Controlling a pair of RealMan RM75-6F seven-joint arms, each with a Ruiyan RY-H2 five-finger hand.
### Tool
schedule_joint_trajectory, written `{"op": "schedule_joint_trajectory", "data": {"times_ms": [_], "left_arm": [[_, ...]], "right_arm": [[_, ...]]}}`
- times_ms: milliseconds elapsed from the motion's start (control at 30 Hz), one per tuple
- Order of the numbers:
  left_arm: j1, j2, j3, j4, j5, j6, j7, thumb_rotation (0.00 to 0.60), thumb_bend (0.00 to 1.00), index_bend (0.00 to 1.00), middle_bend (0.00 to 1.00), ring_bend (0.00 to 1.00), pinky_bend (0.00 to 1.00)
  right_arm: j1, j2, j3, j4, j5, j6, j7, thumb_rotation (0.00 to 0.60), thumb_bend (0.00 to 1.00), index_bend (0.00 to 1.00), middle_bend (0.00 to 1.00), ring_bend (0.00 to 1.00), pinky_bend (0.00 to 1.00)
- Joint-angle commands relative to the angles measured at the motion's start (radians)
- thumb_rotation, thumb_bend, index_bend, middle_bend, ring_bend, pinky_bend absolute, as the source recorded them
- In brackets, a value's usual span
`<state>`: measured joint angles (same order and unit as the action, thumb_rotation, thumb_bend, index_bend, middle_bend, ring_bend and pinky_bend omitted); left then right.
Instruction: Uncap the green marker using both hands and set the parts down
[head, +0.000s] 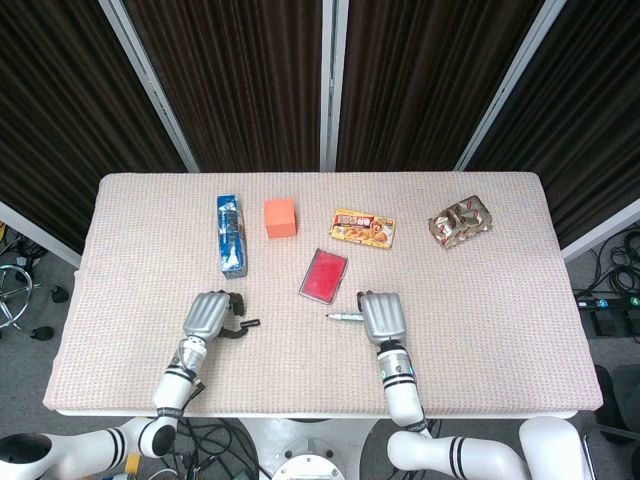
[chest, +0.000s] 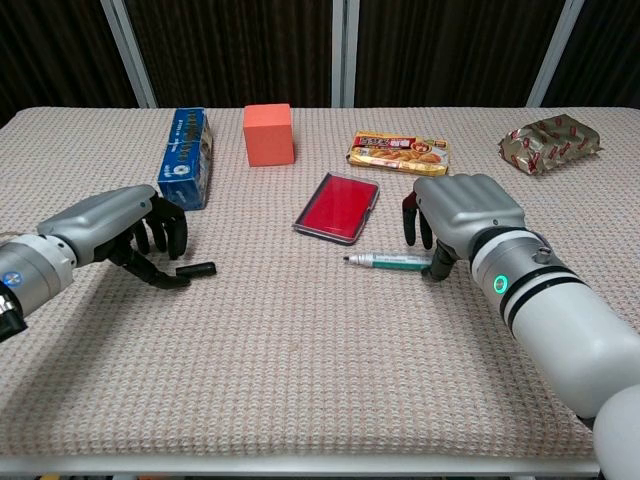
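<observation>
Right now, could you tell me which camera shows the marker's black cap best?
The chest view: the cap lies on the table cloth at the left hand's fingertips, plainly outlined. The head view shows it only as a small dark sliver.

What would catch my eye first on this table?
Two silvery robot hands low over the middle of the table: the left robot hand by a small black cap, the right robot hand at an uncapped green marker. Behind them, a bright orange cube and a red case stand out.
</observation>
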<state>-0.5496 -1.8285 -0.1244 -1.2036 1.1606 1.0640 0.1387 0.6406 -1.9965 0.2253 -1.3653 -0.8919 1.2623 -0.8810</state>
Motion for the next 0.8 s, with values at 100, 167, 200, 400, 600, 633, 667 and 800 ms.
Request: {"op": "schedule_joint_trajectory", "data": {"times_ms": [100, 167, 200, 400, 600, 633, 667, 800], "left_arm": [[0.013, 0.023, -0.032, -0.016, 0.011, 0.05, 0.001, 0.6, 0.04, 0.48, 0.46, 0.39, 0.36], [0.021, 0.031, -0.052, -0.013, 0.019, 0.093, 0.008, 0.6, 0.04, 0.48, 0.46, 0.38, 0.34], [0.025, 0.034, -0.058, -0.008, 0.026, 0.116, 0.011, 0.6, 0.03, 0.47, 0.46, 0.38, 0.33], [0.096, 0.062, -0.082, 0.003, 0.046, 0.273, 0.019, 0.6, 0.02, 0.38, 0.36, 0.29, 0.25], [0.245, 0.11, -0.007, -0.067, 0.071, 0.439, 0.046, 0.6, 0.0, 0.23, 0.21, 0.12, 0.15], [0.27, 0.114, 0.01, -0.074, 0.079, 0.465, 0.045, 0.6, 0.0, 0.23, 0.2, 0.12, 0.14], [0.303, 0.119, 0.031, -0.083, 0.086, 0.496, 0.042, 0.6, 0.0, 0.23, 0.2, 0.12, 0.14], [0.389, 0.135, 0.081, -0.111, 0.097, 0.555, 0.027, 0.6, 0.0, 0.22, 0.2, 0.12, 0.13]], "right_arm": [[-0.018, 0.034, 0.016, -0.062, -0.023, 0.035, 0.031, 0.6, 0.0, 0.31, 0.42, 0.53, 0.81], [-0.036, 0.064, 0.028, -0.111, -0.047, 0.074, 0.056, 0.6, 0.0, 0.31, 0.41, 0.52, 0.81], [-0.046, 0.08, 0.033, -0.136, -0.064, 0.097, 0.07, 0.6, 0.0, 0.3, 0.41, 0.51, 0.8], [-0.144, 0.21, 0.022, -0.28, -0.224, 0.254, 0.216, 0.6, 0.0, 0.27, 0.35, 0.36, 0.62], [-0.262, 0.355, -0.093, -0.374, -0.292, 0.315, 0.266, 0.6, 0.0, 0.06, 0.06, 0.0, 0.07], [-0.278, 0.367, -0.11, -0.377, -0.296, 0.319, 0.279, 0.6, 0.0, 0.03, 0.04, 0.0, 0.04], [-0.299, 0.379, -0.128, -0.376, -0.299, 0.325, 0.296, 0.6, 0.0, 0.02, 0.03, 0.0, 0.02], [-0.352, 0.385, -0.159, -0.345, -0.314, 0.343, 0.363, 0.6, 0.0, 0.0, 0.0, 0.0, 0.0]]}}
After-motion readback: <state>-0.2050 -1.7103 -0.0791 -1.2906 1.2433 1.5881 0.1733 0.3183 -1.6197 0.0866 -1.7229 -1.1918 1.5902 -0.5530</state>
